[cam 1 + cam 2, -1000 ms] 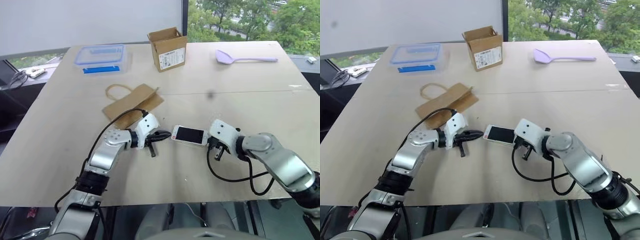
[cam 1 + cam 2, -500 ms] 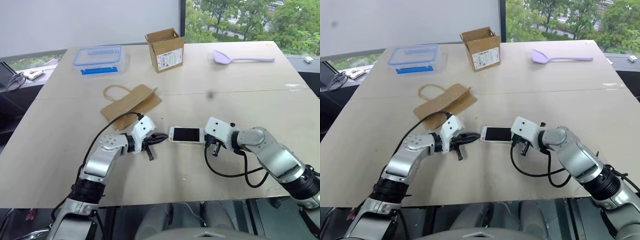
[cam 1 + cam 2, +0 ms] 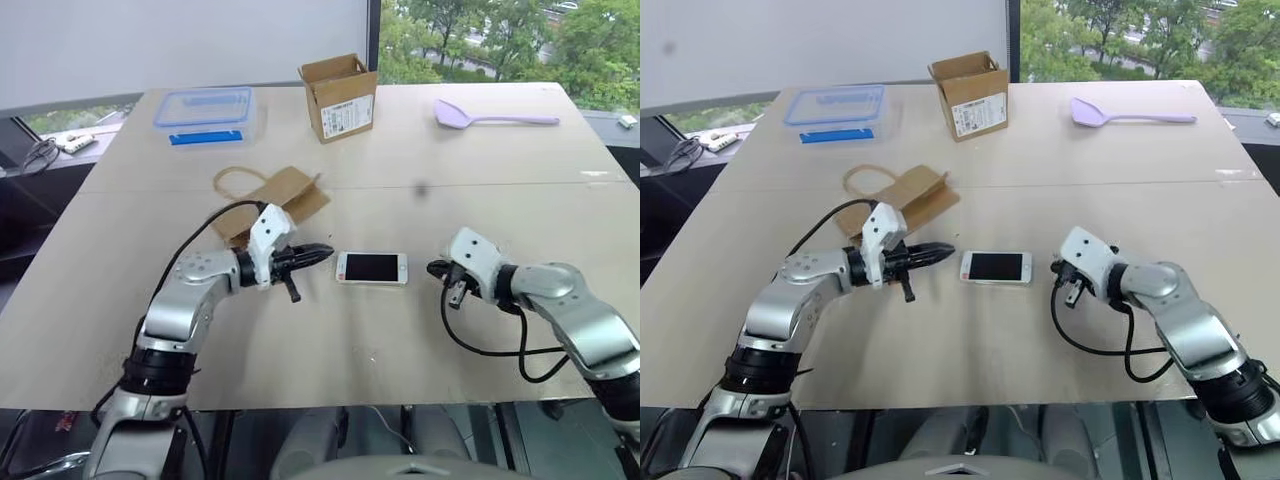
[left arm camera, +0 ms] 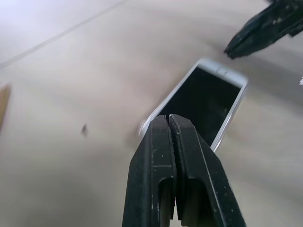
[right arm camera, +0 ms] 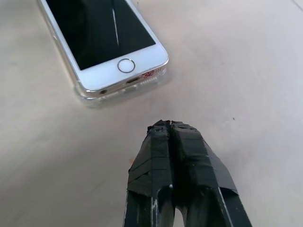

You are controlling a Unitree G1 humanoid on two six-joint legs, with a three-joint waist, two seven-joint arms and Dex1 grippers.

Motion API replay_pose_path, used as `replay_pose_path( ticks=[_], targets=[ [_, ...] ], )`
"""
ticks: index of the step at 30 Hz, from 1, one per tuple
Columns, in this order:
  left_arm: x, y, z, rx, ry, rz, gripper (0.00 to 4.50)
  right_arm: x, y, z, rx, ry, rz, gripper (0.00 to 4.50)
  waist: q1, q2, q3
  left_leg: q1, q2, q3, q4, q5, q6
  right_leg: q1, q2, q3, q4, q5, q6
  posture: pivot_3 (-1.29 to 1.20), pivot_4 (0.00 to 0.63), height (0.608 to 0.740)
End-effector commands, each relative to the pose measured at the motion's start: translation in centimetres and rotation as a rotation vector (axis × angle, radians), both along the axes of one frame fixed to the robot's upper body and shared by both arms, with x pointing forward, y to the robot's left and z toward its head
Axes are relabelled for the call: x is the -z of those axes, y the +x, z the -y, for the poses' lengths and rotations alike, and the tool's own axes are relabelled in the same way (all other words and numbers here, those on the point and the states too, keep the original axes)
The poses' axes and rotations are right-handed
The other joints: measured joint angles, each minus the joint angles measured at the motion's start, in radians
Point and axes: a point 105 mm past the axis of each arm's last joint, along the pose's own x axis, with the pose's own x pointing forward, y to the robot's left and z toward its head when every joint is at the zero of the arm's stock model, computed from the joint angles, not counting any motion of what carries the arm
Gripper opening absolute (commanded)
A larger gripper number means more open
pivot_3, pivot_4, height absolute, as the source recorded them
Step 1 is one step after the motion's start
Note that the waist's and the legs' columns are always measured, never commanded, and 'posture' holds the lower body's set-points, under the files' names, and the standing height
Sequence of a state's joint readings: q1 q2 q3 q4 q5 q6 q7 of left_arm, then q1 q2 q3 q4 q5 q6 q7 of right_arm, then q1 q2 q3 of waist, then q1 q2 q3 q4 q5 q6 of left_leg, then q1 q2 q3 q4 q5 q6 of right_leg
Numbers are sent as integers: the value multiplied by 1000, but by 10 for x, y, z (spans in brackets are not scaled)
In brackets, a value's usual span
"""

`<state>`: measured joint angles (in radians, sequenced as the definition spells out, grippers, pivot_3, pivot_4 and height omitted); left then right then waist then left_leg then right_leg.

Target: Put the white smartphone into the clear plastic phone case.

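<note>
Lying flat on table: white smartphone inside clear plastic phone case.

This looks like a test room or lab in an office building. A big plain wooden table is seen by a wide window, and green trees are seen outside it. Odd things are laid out on the table like test items: a clear box with a blue lid and a small cardboard box at the far side near the window, a purple spoon beside them, and a flat brown paper bag nearer the middle.
</note>
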<state>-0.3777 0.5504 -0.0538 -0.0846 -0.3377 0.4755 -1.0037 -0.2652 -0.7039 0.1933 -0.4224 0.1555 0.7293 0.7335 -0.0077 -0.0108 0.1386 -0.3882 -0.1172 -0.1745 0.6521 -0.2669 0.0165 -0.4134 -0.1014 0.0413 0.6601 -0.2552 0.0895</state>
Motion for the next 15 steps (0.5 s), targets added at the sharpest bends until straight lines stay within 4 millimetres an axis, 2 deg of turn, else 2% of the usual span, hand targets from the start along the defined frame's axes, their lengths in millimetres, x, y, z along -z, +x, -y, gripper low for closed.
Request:
replay_pose_path(
  ticks=[1,7,15],
  targets=[
    [2,2,19,80,1,-2,64,-22,-10,-6,-35,81,74,0,-1,0,0,0,0,0,0,0,0,0,0,0,0,0,0,0,150,740],
    [22,11,26,106,41,-31,64,-32,-15,-19,-39,162,109,0,-8,0,0,1,0,1,0,0,0,0,0,1,1,0,0,0,150,740],
    [44,9,25,129,103,-53,64,-30,-5,-38,-50,202,104,0,-5,0,0,0,0,0,1,0,0,0,0,1,1,0,0,0,150,740]
  ],
)
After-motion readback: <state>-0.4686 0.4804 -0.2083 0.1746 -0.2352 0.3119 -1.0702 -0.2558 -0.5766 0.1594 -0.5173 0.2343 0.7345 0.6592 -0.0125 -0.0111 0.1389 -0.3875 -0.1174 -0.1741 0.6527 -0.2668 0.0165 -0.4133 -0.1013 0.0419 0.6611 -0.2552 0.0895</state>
